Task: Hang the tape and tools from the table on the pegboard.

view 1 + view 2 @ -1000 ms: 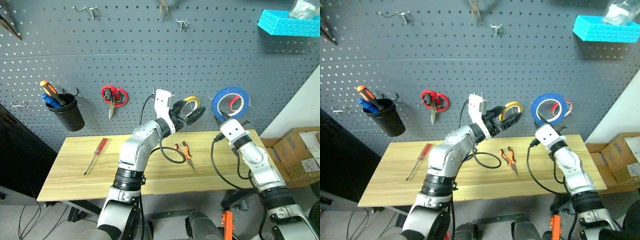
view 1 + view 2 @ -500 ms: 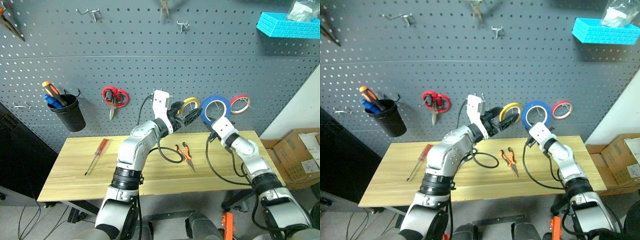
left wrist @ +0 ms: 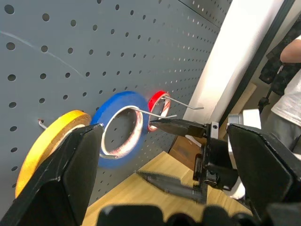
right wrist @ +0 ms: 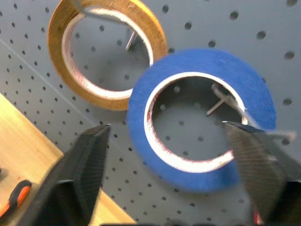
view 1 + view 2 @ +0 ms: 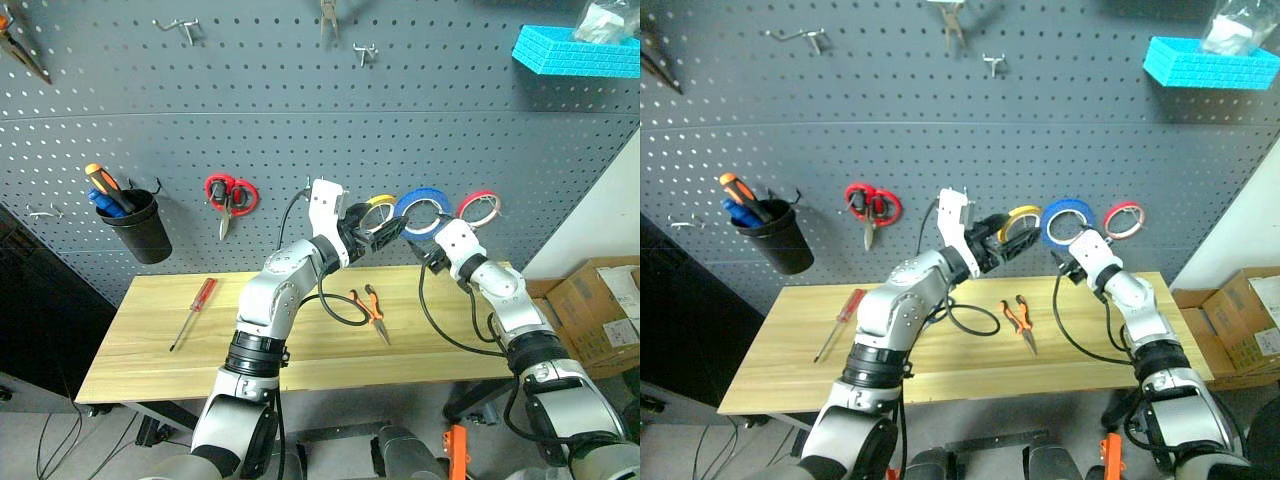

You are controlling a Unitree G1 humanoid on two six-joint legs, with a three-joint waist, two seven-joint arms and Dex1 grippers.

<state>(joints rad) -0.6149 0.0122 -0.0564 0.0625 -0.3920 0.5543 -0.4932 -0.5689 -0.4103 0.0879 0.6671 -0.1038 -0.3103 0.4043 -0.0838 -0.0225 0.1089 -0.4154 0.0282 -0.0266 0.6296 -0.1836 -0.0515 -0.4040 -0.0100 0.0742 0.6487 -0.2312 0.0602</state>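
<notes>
Right gripper (image 4: 169,207) stands with its fingers spread wide on either side of the blue tape ring (image 4: 202,117), holding nothing; the ring looks free of the pads and seems to hang on a metal hook (image 4: 221,101) of the pegboard (image 5: 300,120), tilted and slightly blurred, so probably not settled. Left gripper (image 3: 164,188) is also wide and empty, poised close to the yellow ring (image 3: 51,141) just beside the blue one.

On the table (image 5: 130,350), nearest: orange-and-black pliers (image 5: 370,305) lie near the middle, close under the arms; red-handled screwdriver (image 5: 192,310) lies well apart, toward the left end. Dark blue-handled scissors: cannot find them.

Handling, as judged:
- Tape: light, thin-walled, stiff enough to pinch across the band at the lower rim; smooth, could swing or slip off a short hook.
- Pliers: heaviest item, rigid; rubbery handles give grip. Take both handles together near the pivot so the nose hangs down.
- Screwdriver: slim, rolls easily; pinch mid-handle, not the slick shaft.

Farther back on the board: small red ring (image 5: 480,207) beside the blue tape, red-handled scissors (image 5: 228,192), black cup (image 5: 140,225) with tools.
</notes>
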